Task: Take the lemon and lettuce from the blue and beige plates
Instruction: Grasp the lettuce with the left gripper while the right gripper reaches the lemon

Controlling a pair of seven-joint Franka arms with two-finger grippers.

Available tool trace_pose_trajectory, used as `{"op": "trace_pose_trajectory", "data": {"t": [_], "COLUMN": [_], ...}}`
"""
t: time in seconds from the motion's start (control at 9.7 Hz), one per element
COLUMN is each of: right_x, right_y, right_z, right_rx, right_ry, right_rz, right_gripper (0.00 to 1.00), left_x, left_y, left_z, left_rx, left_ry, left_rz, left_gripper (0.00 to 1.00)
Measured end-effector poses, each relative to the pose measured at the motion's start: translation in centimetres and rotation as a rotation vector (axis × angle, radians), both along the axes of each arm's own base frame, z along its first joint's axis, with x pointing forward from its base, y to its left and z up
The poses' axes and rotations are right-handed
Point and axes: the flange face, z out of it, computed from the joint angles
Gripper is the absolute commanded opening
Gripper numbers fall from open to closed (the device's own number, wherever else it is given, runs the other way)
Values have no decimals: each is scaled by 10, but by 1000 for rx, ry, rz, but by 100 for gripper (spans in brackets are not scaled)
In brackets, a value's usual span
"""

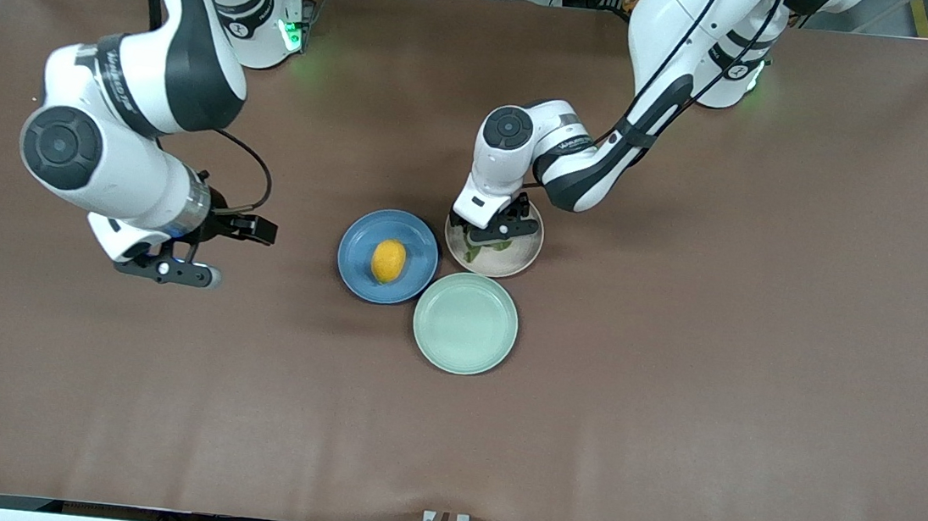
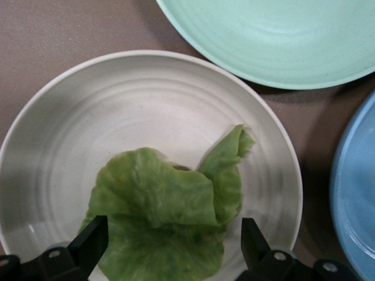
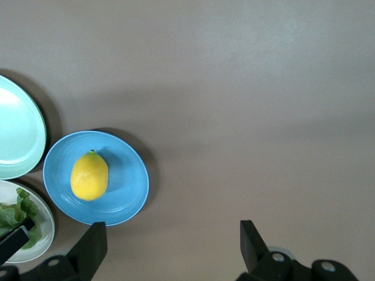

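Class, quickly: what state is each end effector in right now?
Left end effector: open, over the lettuce, holding nothing.
Right end effector: open, holding nothing.

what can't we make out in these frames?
- Front view: the lettuce and part of the beige plate are hidden under the left gripper; contact with the leaf can't be judged.
- Left wrist view: the leaf's lower edge and the blue plate are cut by the frame.
- Right wrist view: the right gripper shows fingertips only; the mint-green plate is cropped. The lemon is fully visible.
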Motion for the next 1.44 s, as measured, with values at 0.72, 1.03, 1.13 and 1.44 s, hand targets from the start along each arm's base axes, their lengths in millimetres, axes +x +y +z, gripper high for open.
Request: {"op": "trace_pose_trajectory", "data": {"t": [0.72, 1.03, 1.13, 1.44], "right_x": [-15, -21, -23, -28], "right_y": [68, 102, 111, 130], "right_z": [-81, -118, -130, -160], "right_rx": [-22, -32, -35, -26], "right_ry": [-57, -80, -88, -88], "right_rz": [-83, -109, -119, -126], "right_gripper": [100, 100, 100, 100], "left_x": [4, 3, 1, 3], "left_y": [0, -4, -7, -9], "left_z": [-7, -10, -10, -7], "left_rx": [10, 30, 34, 31], "left_ry": [-8, -33, -40, -49], "left_rz": [-8, -20, -26, -25], "left_gripper": [75, 0, 0, 0]}}
